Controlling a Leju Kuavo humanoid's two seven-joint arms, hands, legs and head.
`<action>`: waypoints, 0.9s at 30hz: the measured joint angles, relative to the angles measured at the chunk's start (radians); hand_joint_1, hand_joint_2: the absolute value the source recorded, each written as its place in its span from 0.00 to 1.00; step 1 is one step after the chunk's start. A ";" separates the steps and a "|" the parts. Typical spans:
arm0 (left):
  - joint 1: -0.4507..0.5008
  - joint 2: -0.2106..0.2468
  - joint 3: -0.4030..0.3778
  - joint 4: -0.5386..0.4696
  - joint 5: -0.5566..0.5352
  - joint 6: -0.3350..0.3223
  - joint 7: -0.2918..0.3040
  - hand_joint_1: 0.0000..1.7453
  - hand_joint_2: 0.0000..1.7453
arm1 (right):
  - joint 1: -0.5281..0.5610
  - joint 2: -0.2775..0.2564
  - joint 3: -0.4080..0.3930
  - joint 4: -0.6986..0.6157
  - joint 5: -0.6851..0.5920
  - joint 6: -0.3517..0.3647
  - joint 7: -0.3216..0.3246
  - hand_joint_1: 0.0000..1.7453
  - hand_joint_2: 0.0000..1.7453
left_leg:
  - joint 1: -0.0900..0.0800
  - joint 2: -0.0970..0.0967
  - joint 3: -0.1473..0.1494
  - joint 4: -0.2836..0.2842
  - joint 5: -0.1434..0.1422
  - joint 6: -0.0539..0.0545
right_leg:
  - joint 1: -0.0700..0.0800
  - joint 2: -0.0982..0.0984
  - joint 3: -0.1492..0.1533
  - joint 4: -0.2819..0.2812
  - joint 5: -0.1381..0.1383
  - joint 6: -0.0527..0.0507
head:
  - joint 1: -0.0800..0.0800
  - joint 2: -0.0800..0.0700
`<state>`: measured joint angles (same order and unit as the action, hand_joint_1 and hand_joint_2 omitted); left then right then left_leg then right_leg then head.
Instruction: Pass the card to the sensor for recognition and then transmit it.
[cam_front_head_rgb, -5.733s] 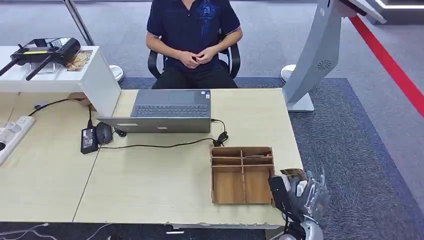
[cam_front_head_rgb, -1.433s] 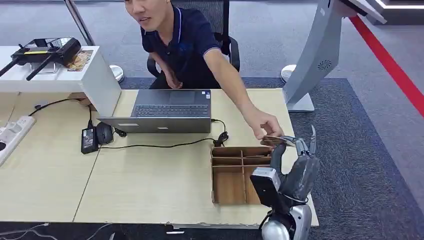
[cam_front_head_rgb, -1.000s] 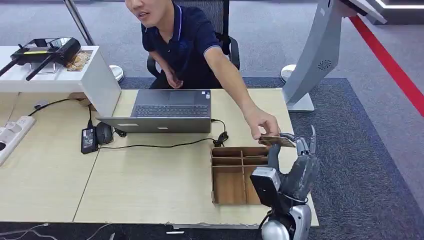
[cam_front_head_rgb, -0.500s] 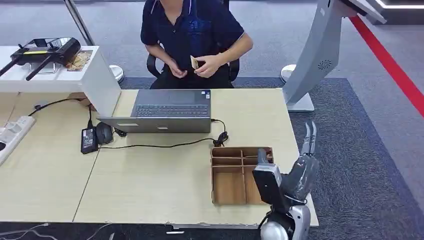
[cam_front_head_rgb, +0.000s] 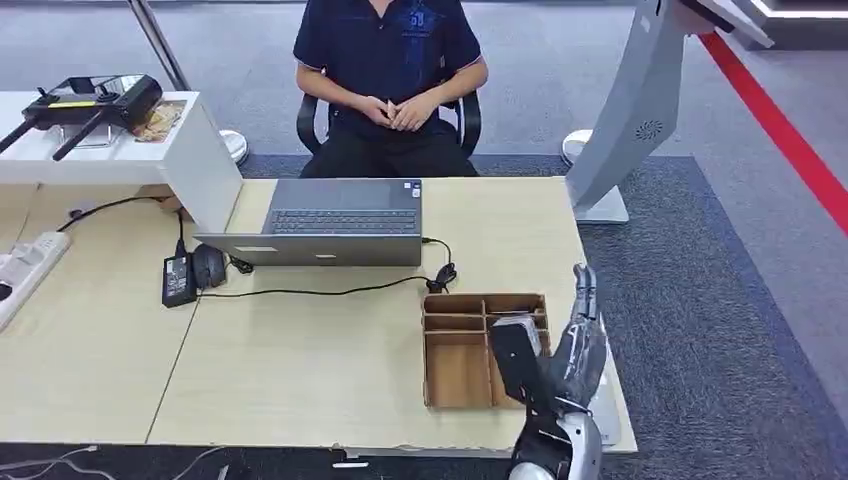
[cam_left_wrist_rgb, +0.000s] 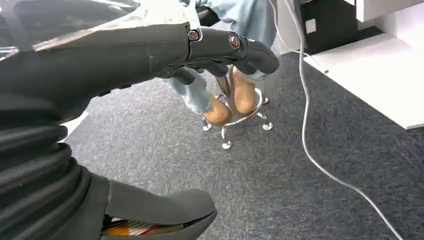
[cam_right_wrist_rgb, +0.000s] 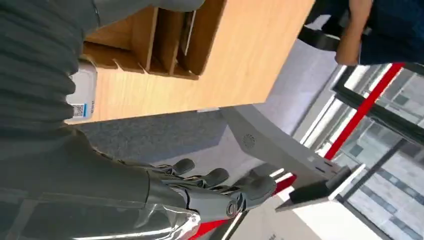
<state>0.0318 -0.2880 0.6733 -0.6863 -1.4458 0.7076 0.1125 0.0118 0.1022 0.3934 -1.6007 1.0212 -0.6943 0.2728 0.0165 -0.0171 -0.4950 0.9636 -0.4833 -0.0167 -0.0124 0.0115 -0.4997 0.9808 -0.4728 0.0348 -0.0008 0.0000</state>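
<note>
My right hand (cam_front_head_rgb: 575, 335) is raised over the table's right edge beside the wooden divider box (cam_front_head_rgb: 470, 365). Its fingers are straight and spread and hold nothing, as the right wrist view also shows on my right hand (cam_right_wrist_rgb: 210, 192). The person sits behind the laptop with clasped hands (cam_front_head_rgb: 395, 110); I cannot make out the card in them. A white device with a QR label (cam_right_wrist_rgb: 82, 92) lies on the table edge next to the box (cam_right_wrist_rgb: 150, 35). My left hand (cam_left_wrist_rgb: 150, 50) hangs over the carpet, fingers and thumb apart, empty.
An open laptop (cam_front_head_rgb: 340, 220), its charger and a mouse (cam_front_head_rgb: 207, 265) with cables lie on the wooden table (cam_front_head_rgb: 300, 370). A grey kiosk stand (cam_front_head_rgb: 640, 110) rises at the far right. A white desk with a controller (cam_front_head_rgb: 95, 100) stands at left.
The person took the card from my raised right hand and sat back, bringing both hands together. My right hand, now empty, has risen higher and drifted left with fingers straightened.
</note>
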 joint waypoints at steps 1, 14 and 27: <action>0.000 0.000 0.000 0.000 0.000 0.000 -0.002 0.00 1.00 | -0.002 -0.009 0.011 0.001 0.000 0.000 0.016 0.00 1.00 | 0.000 0.000 0.000 0.000 0.000 0.000 | 0.000 0.000 0.000 0.000 0.000 0.000 | 0.000 0.000; -0.002 0.003 0.003 0.000 -0.010 0.000 -0.018 0.00 1.00 | -0.103 -0.206 0.265 0.022 0.056 0.036 0.201 0.00 1.00 | 0.000 0.000 0.000 0.000 0.000 0.000 | 0.000 0.000 0.000 0.000 0.000 0.000 | 0.000 0.000; -0.002 0.004 0.005 0.000 -0.016 0.000 -0.024 0.00 1.00 | -0.140 -0.285 0.362 0.033 0.208 0.061 0.265 0.00 1.00 | 0.000 0.000 0.000 0.000 0.000 0.000 | 0.000 0.000 0.000 0.000 0.000 0.000 | 0.000 0.000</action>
<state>0.0296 -0.2838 0.6786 -0.6863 -1.4622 0.7076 0.0885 -0.1286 -0.1824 0.7553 -1.5679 1.2296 -0.6332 0.5375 0.0165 -0.0171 -0.4949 0.9635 -0.4833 -0.0167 -0.0123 0.0115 -0.5002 0.9809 -0.4728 0.0347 -0.0008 0.0000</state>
